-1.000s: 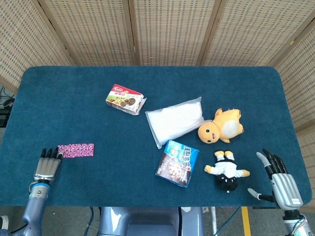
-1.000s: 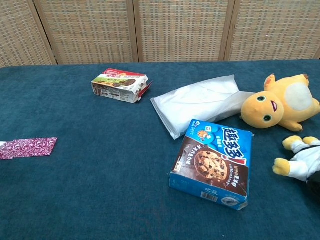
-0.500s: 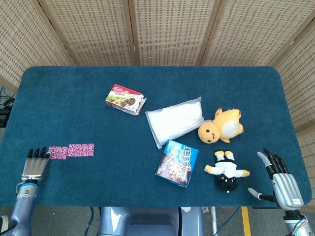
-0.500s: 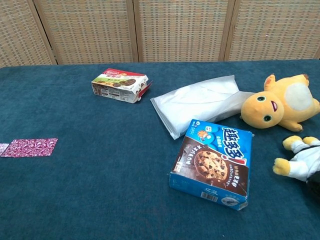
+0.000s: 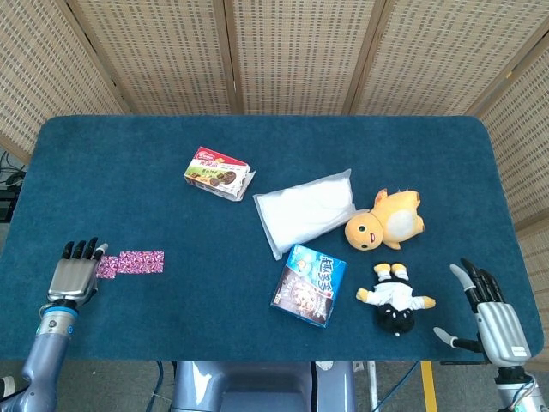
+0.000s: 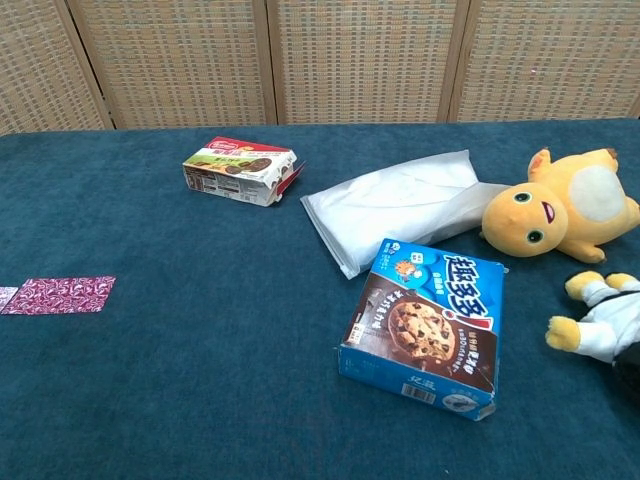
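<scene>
- The left hand [image 5: 75,276] was moving just above the counter [image 5: 129,197], fingers stretched out side by side and gripping nothing; its fingertips were close to the near end of the purple patterned packet [image 5: 130,262], which lay flat just to the right of it.
- The right hand [image 5: 493,318] sat at the counter's near edge, fingers apart and empty; nearest it lay the small doll in white [image 5: 396,300], not touching.
- Further off from that hand stood the blue cookie box [image 5: 309,285], the yellow plush toy [image 5: 388,220] and the white pouch [image 5: 306,210], close together.
- Well beyond both hands lay the red-and-green biscuit box [image 5: 219,173], one end flap open.
</scene>
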`<act>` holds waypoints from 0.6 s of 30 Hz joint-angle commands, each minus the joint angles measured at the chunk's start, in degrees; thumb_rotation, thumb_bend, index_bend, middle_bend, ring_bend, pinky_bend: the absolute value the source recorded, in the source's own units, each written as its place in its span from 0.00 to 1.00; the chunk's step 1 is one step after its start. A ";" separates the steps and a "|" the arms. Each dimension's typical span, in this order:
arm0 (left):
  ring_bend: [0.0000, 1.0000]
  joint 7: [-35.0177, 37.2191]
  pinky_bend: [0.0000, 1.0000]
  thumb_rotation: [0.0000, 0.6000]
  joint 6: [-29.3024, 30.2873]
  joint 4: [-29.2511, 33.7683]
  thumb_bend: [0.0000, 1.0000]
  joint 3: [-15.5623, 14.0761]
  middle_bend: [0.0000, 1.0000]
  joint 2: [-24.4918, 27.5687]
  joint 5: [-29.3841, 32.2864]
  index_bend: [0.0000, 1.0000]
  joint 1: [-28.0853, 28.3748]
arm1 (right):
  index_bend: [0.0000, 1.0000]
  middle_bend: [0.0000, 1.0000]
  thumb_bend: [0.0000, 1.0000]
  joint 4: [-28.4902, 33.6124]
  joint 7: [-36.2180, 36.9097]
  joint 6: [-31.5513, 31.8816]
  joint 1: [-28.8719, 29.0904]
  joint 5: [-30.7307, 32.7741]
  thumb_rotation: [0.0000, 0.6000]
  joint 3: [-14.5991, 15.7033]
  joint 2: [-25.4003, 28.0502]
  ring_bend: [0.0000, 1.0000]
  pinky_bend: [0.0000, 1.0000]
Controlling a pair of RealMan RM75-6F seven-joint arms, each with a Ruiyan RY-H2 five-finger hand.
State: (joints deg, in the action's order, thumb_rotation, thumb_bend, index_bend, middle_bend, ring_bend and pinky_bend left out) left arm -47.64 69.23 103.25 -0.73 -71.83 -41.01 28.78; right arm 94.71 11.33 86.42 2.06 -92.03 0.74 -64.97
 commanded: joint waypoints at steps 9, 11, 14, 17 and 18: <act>0.00 -9.68 0.00 1.00 2.14 3.10 0.92 -1.07 0.00 -5.22 6.83 0.10 3.79 | 0.04 0.00 0.10 -0.42 0.87 -0.53 0.17 0.51 1.00 -0.15 0.05 0.00 0.00; 0.00 -9.85 0.00 1.00 2.25 2.89 0.92 -0.87 0.00 -5.79 7.83 0.10 4.12 | 0.04 0.00 0.10 -0.37 1.01 -0.63 0.17 0.55 1.00 -0.09 0.10 0.00 0.00; 0.00 -10.18 0.00 1.00 2.28 2.51 0.92 -0.63 0.00 -6.19 9.10 0.10 4.59 | 0.04 0.00 0.11 -0.40 1.19 -0.59 0.20 0.50 1.00 -0.13 0.12 0.00 0.00; 0.00 -10.85 0.00 1.00 2.37 2.01 0.92 -0.57 0.00 -6.52 10.29 0.10 5.13 | 0.04 0.00 0.10 -0.41 1.20 -0.38 0.15 0.31 1.00 -0.13 0.12 0.00 0.00; 0.00 -11.08 0.00 1.00 2.45 1.81 0.92 -0.55 0.00 -6.69 10.69 0.10 5.31 | 0.04 0.00 0.10 -0.44 1.18 -0.39 0.15 0.34 1.00 -0.13 0.11 0.00 0.00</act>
State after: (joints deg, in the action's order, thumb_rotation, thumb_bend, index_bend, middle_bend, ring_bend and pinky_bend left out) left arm -58.47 71.59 105.28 -1.33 -78.33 -30.63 33.88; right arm 94.27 12.52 86.03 2.21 -91.69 0.61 -64.86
